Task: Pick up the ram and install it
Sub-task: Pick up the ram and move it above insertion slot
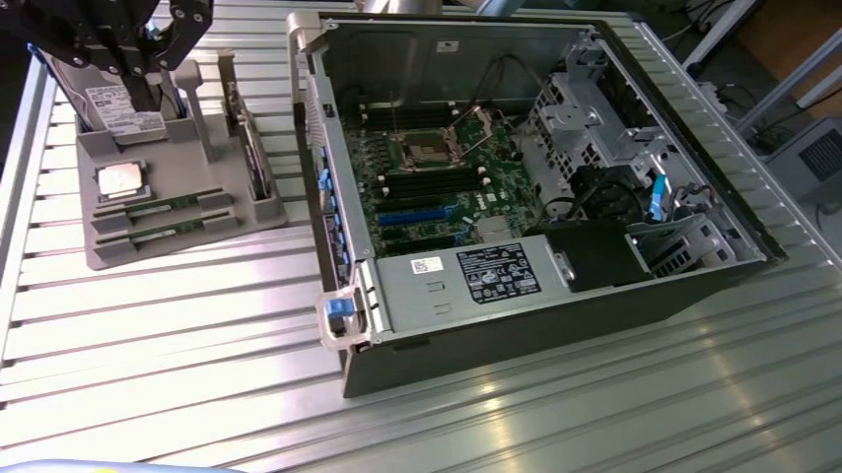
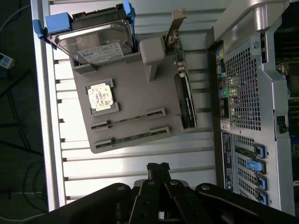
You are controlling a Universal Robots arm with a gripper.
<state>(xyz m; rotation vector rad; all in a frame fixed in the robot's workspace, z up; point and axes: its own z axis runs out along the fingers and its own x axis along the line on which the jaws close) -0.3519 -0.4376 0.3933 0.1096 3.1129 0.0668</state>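
Two ram sticks, slim green boards, lie side by side in slots of a grey holder (image 1: 197,241): one ram (image 1: 165,207) (image 2: 128,119) and the other ram (image 1: 169,233) (image 2: 133,136) beside it. My gripper (image 1: 142,65) (image 2: 158,168) hangs above the holder's far end, over the hard drive (image 1: 121,108), well apart from both sticks. In the wrist view its fingers are pressed together with nothing between them. The open computer case (image 1: 526,296) lies to the exterior view's right, and the motherboard's dark memory slots (image 1: 428,184) show inside it.
The holder also carries a square silver CPU (image 1: 121,179) (image 2: 100,96), the hard drive (image 2: 91,39) in a blue-edged bracket, and an upright expansion card (image 1: 250,138) (image 2: 185,100). The case's rear wall (image 1: 322,168) stands between holder and motherboard. All rests on a ribbed metal table (image 1: 197,325).
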